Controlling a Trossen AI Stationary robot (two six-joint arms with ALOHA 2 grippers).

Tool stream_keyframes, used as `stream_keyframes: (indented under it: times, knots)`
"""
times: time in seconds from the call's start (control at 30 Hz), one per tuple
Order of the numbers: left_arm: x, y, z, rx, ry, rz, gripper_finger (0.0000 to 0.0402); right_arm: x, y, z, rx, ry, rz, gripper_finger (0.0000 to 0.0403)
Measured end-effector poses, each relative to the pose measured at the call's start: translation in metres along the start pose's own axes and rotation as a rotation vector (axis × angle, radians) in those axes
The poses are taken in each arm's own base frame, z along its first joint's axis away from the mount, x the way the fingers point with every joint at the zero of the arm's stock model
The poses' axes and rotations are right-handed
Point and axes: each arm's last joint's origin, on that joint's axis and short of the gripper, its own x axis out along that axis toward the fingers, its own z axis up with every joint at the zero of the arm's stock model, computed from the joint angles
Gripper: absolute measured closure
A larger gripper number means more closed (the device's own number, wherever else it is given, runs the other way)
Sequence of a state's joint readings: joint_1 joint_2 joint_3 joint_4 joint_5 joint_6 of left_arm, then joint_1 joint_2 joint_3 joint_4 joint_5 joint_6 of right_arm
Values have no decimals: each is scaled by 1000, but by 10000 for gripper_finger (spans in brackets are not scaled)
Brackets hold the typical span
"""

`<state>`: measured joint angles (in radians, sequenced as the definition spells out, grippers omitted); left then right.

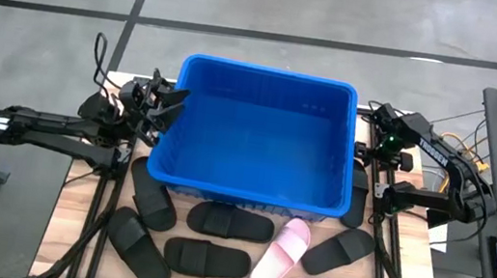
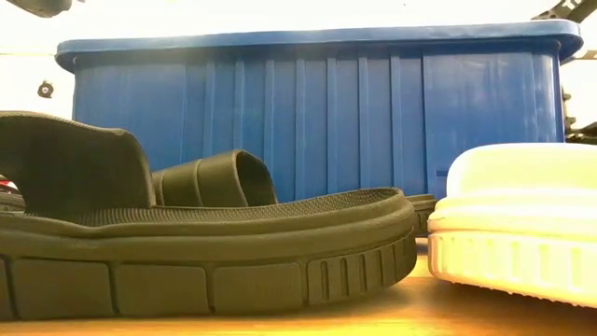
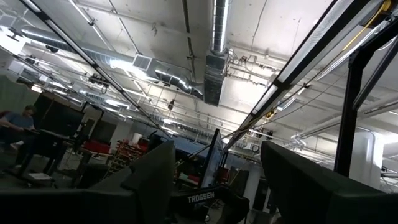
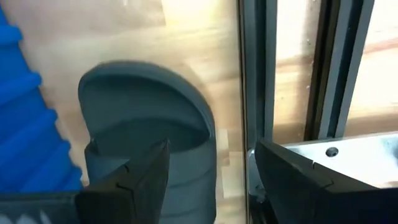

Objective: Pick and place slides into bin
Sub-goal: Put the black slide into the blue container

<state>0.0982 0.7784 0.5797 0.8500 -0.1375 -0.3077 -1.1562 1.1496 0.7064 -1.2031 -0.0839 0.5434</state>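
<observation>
The blue bin [image 1: 259, 136] stands at the table's middle and shows no slides inside; it fills the back of the low view [image 2: 317, 112]. Several black slides [image 1: 230, 221] and two pink slides [image 1: 281, 253] lie on their soles on the table in front of it. One more black slide [image 4: 149, 130] lies against the bin's right wall. My right gripper [image 4: 211, 155] is open, points down above that slide and touches nothing. My left gripper [image 1: 171, 107] is open and empty at the bin's left rim; in its wrist view [image 3: 217, 186] it points up at the ceiling.
Dark frame rails [image 4: 329, 68] run along the table's right side close to my right gripper. In the low view a black slide [image 2: 205, 252] and a pink slide [image 2: 513, 224] lie near the front edge. A person sits far off in the room [image 3: 18, 121].
</observation>
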Motion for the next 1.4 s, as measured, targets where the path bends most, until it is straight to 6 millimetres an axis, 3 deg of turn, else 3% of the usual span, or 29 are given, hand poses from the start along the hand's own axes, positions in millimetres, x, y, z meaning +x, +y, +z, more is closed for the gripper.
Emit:
stream_keyframes:
  times: [0.3,0.67,1.13,1.4]
  knots:
    - [0,0,0,0,-3,-1,178,9,4,3,19,-50,28,177]
    - [1,0,-1,1,4,1,178,38,5,-2,-6,44,-11,177]
    - [0,0,0,0,-3,0,178,53,10,9,-33,99,-39,178]
    - [0,0,0,0,-3,1,178,56,13,11,-56,136,-2,222]
